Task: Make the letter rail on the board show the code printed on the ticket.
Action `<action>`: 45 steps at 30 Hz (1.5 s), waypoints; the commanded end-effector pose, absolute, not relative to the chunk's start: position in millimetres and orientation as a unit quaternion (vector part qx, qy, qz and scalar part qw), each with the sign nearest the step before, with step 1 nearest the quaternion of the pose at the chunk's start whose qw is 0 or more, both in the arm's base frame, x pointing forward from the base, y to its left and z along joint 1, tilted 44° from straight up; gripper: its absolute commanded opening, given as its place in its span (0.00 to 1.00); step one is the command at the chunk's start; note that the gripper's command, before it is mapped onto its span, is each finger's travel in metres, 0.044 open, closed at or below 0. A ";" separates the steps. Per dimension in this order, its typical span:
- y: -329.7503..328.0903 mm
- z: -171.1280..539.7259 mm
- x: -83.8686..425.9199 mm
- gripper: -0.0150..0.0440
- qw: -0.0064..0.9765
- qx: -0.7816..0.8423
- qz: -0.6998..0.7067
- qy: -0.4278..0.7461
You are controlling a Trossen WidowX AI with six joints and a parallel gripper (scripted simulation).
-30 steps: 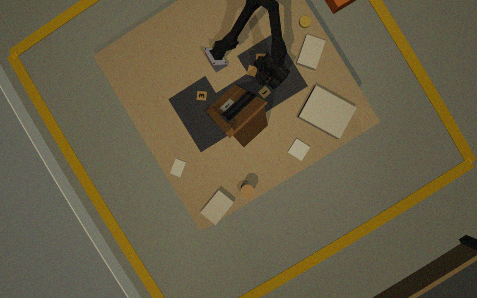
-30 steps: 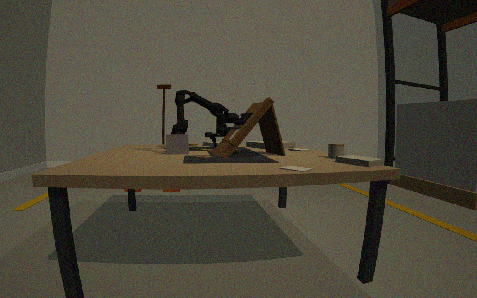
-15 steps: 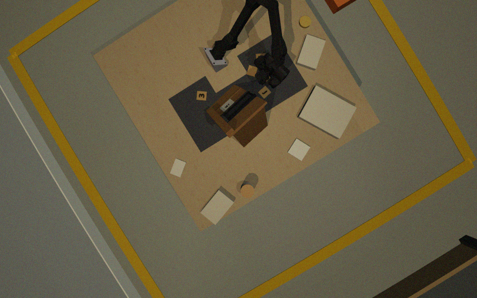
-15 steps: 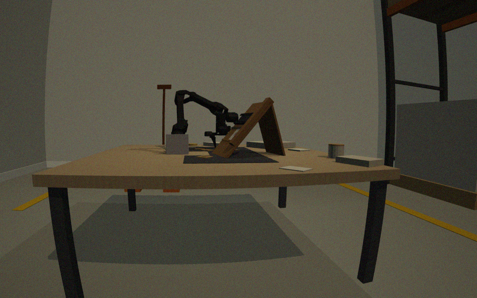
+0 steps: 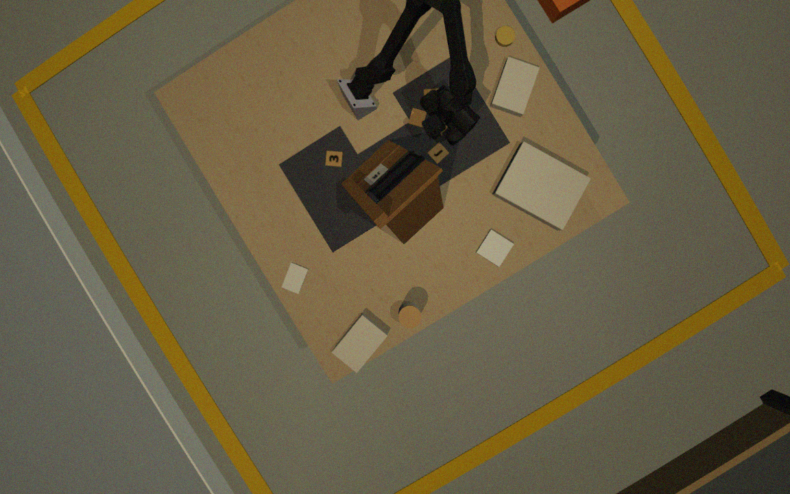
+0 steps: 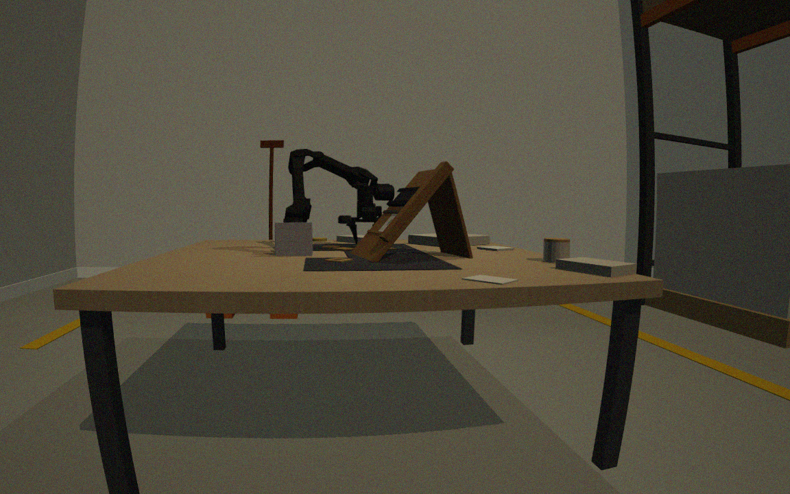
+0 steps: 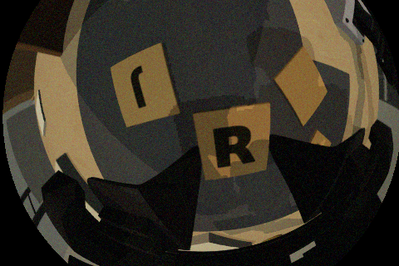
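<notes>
My gripper (image 7: pixel 235 146) (image 5: pixel 445 123) (image 6: pixel 354 229) is low over the dark mat (image 5: pixel 318 196) (image 7: pixel 222 22) and shut on the tan tile marked R (image 7: pixel 234 146). The tile sits between the two black fingers in the wrist view. It is hidden under the gripper in the overhead view. A tile with a J-like mark (image 7: pixel 143 85) (image 5: pixel 439 151) lies flat on the mat close by. A tile with no mark showing (image 7: pixel 301 85) (image 5: pixel 416 116) lies on the other side. A tile marked 3 (image 5: pixel 334 158) lies farther off. The slanted brown board (image 5: pixel 410 208) (image 6: pixel 413 206) carries the dark rail (image 5: pixel 396 176) and the white ticket (image 5: pixel 376 173).
White flat boxes (image 5: pixel 515 84) (image 5: pixel 542 184) (image 5: pixel 359 342) and small cards (image 5: pixel 494 247) (image 5: pixel 294 277) lie around the counter. A tan cylinder (image 5: pixel 410 316) (image 6: pixel 556 248) and a yellow disc (image 5: pixel 505 35) stand near edges. The arm's grey base (image 5: pixel 358 97) (image 6: pixel 292 238) is beside the mat.
</notes>
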State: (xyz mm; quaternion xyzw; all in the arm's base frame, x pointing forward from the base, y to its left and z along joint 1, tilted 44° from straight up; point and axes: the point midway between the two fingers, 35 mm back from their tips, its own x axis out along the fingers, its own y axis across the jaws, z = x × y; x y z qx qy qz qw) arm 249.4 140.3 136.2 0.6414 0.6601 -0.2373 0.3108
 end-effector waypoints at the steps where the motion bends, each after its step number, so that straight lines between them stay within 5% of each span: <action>1: 138.1 138.6 249.6 0.25 0.312 0.642 -0.235 0.660; 25: 127.7 142.6 248.0 0.25 0.313 0.641 -0.237 0.659; 45: 83.8 158.1 275.6 0.25 0.507 0.629 -0.017 0.589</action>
